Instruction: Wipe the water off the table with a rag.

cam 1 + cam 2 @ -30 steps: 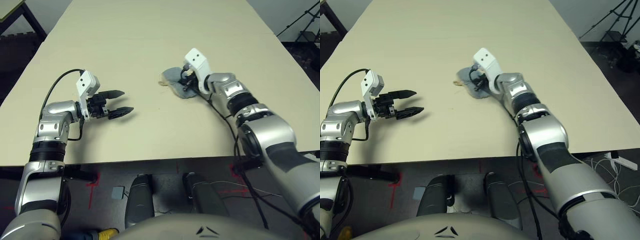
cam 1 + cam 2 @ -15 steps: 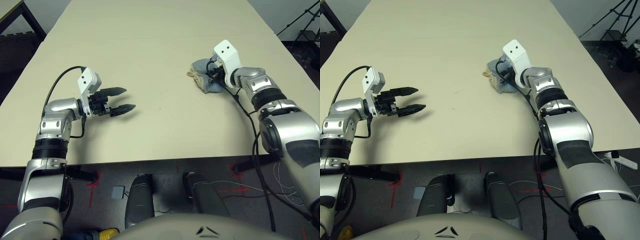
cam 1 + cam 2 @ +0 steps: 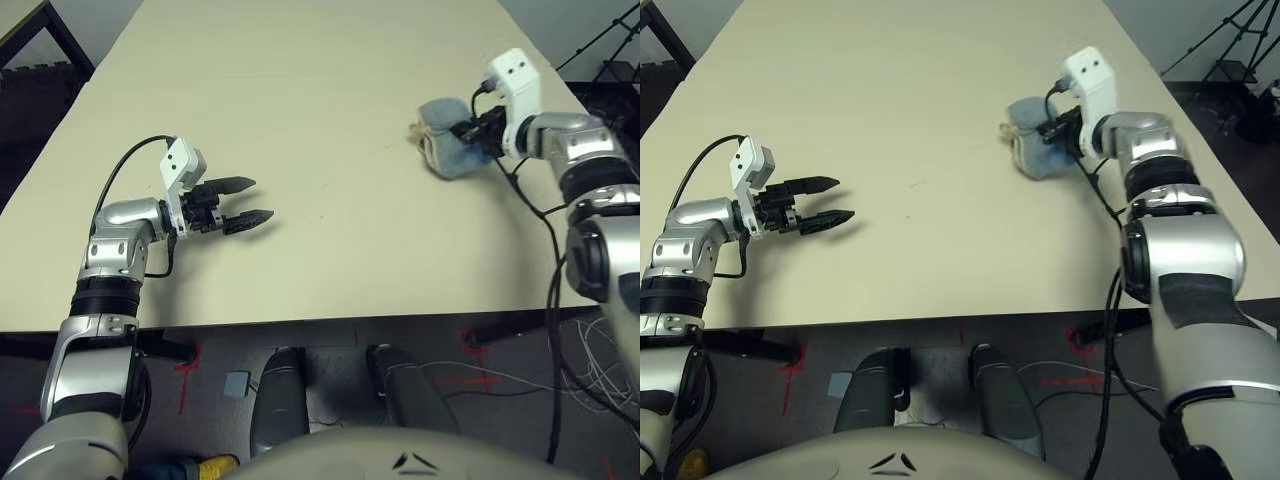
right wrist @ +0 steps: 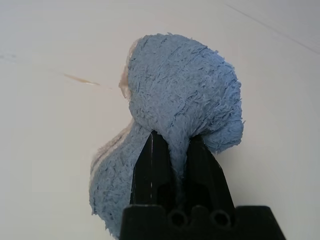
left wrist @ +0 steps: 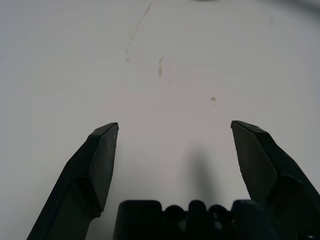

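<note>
Blue rag [image 4: 182, 85] pinched by right gripper [image 4: 177, 145]; left gripper [image 5: 175, 125] open

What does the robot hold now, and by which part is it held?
The right gripper holds the blue rag by a pinched fold near its middle; the left gripper holds nothing.
</note>
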You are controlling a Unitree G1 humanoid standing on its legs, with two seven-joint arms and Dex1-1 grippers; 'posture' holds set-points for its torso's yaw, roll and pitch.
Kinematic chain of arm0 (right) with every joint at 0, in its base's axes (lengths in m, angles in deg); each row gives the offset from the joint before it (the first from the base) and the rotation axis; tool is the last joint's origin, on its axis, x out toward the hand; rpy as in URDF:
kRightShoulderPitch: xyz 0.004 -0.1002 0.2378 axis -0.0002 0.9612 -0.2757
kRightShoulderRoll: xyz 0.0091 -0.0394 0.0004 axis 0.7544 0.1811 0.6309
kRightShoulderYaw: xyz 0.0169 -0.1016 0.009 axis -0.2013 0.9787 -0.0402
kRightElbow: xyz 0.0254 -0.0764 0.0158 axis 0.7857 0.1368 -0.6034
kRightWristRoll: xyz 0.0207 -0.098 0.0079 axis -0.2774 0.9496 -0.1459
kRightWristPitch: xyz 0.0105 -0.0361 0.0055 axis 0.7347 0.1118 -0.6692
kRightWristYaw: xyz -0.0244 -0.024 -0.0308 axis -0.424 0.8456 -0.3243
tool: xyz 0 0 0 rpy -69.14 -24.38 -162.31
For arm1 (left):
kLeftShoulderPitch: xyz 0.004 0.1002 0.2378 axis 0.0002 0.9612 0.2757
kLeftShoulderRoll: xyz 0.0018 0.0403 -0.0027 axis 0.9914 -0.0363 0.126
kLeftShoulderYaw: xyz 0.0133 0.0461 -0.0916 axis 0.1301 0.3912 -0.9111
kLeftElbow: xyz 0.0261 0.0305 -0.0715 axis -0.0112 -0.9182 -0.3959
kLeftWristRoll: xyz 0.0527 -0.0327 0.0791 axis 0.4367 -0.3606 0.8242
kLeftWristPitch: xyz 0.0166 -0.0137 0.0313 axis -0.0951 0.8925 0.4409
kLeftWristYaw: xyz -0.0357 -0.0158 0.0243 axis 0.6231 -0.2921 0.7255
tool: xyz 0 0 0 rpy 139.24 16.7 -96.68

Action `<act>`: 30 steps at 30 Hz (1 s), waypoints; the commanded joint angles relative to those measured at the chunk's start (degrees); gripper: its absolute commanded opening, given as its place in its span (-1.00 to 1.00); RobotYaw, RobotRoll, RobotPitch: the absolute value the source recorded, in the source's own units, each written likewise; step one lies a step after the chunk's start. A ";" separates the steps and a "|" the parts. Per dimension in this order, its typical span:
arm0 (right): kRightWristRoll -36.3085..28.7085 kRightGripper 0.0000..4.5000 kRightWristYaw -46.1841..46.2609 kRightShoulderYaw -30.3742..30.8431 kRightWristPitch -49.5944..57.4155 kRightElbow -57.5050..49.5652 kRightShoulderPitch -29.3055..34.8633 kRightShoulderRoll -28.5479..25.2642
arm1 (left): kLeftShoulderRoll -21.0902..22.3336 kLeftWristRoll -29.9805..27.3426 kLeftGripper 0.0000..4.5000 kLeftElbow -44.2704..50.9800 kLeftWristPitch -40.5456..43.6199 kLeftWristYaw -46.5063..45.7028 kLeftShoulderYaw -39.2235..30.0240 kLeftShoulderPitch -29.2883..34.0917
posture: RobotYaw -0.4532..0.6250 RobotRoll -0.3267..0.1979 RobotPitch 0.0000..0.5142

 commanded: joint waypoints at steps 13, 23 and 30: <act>1.64 -0.63 -0.87 1.29 1.95 -0.46 9.00 -3.65 | 0.02 0.66 1.00 -0.93 -0.27 0.06 0.37 -0.34 | -0.51 0.25 -0.53; 0.97 0.99 9.87 -0.82 -1.54 -0.19 9.56 -4.63 | 0.29 0.71 1.00 -0.70 -0.18 0.00 0.28 -0.49 | -0.51 0.25 -0.52; -2.24 0.99 9.01 -4.46 -5.25 -2.18 9.50 -7.01 | -1.27 -0.36 1.00 -0.87 -2.11 -5.27 -2.79 -0.83 | -0.48 0.25 -0.57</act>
